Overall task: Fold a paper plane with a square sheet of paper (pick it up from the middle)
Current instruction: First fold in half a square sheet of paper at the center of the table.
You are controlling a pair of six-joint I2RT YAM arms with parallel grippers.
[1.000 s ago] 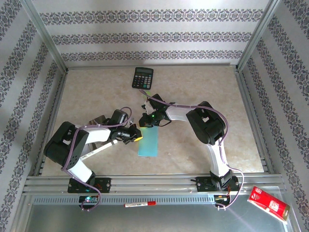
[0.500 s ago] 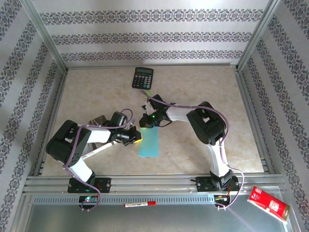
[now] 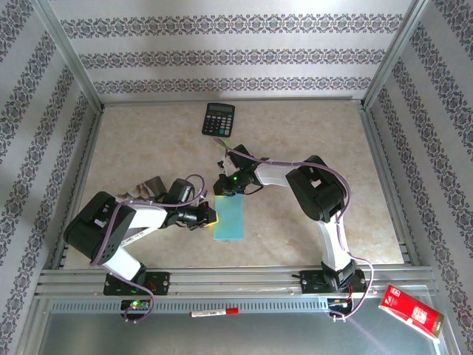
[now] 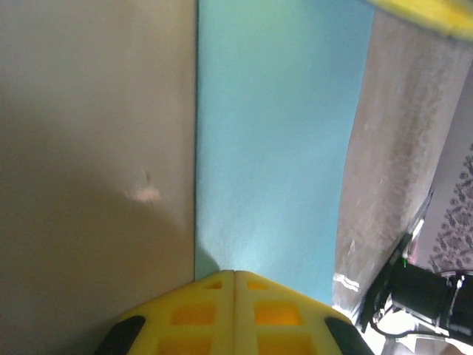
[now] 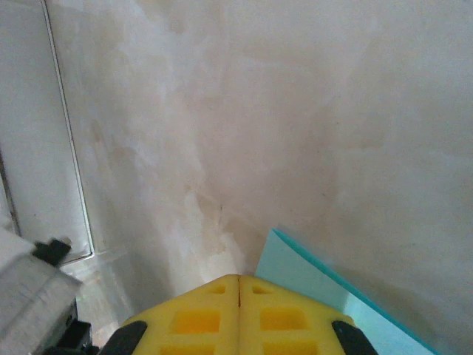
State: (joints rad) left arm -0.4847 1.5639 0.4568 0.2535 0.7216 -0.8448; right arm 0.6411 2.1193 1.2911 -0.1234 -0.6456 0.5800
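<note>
One sheet [image 3: 230, 220] edge (left) meets left fingers [image 4: 185, 318]; far edge, right fingers [image 5: 281, 318]

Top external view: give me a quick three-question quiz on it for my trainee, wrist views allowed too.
1. True or false: the thin light-cyan paper sheet shows as a plain rectangle, longer than wide, not yet a pointed dart.
2. Pick one. The black button calculator lies: A) beyond both grippers, on the far side; B) between the two arm bases; C) on top of the paper.
3. Fill the gap: in the wrist views, the yellow jaws of the left gripper and of the right gripper are both ____.

Key: 1 true; 2 A; 3 shut.
</note>
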